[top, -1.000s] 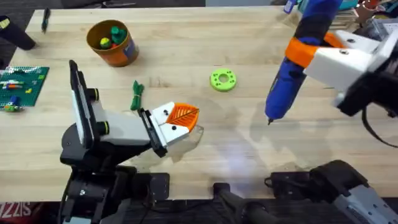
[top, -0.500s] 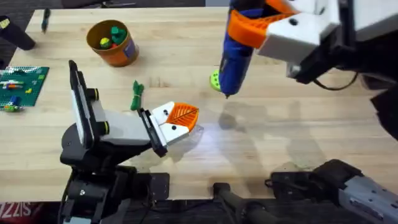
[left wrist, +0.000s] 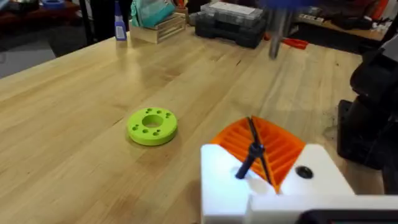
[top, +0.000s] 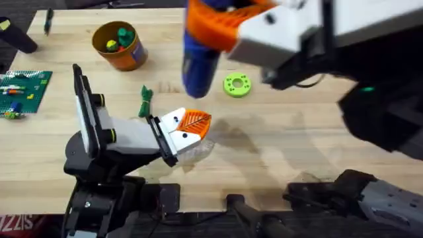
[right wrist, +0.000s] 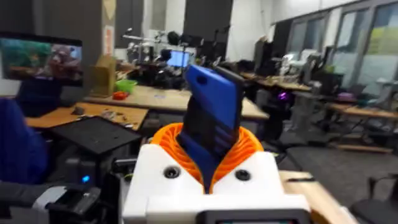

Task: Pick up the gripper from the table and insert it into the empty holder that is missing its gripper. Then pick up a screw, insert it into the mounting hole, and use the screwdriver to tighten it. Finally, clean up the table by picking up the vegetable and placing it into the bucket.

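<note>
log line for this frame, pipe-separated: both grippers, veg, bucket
right gripper: shut on screwdriver, above table | left gripper: shut, low over table | vegetable: on table, outside bucket | bucket: upright, far left

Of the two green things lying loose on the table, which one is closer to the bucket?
The dark-green leafy vegetable, lying just beside the left gripper, is closer to the orange bucket. The bright green ring-shaped disc lies farther toward the right.
</note>
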Robot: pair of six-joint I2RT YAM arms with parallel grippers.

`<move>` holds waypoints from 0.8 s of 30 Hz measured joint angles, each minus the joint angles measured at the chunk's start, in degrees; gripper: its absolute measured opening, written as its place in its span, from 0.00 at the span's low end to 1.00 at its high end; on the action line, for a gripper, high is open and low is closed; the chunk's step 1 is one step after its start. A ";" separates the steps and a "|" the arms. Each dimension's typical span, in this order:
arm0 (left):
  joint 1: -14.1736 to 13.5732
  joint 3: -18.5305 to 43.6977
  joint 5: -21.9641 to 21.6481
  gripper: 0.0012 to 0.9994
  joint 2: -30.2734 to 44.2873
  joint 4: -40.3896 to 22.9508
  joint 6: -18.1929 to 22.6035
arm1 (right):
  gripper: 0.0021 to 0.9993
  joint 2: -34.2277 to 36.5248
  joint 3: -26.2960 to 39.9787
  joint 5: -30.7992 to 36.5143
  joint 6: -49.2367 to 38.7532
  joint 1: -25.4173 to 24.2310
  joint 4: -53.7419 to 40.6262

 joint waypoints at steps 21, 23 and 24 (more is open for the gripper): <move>0.00 0.00 -0.02 0.00 0.00 0.00 0.00 | 0.03 12.45 7.08 -9.37 -2.27 5.74 0.66; 0.00 0.00 0.00 0.00 0.00 0.00 0.00 | 0.03 12.45 7.08 -9.40 -3.77 7.09 0.78; 0.00 0.00 0.00 0.00 0.02 0.00 0.00 | 0.03 12.45 7.08 -9.43 -4.16 7.21 0.77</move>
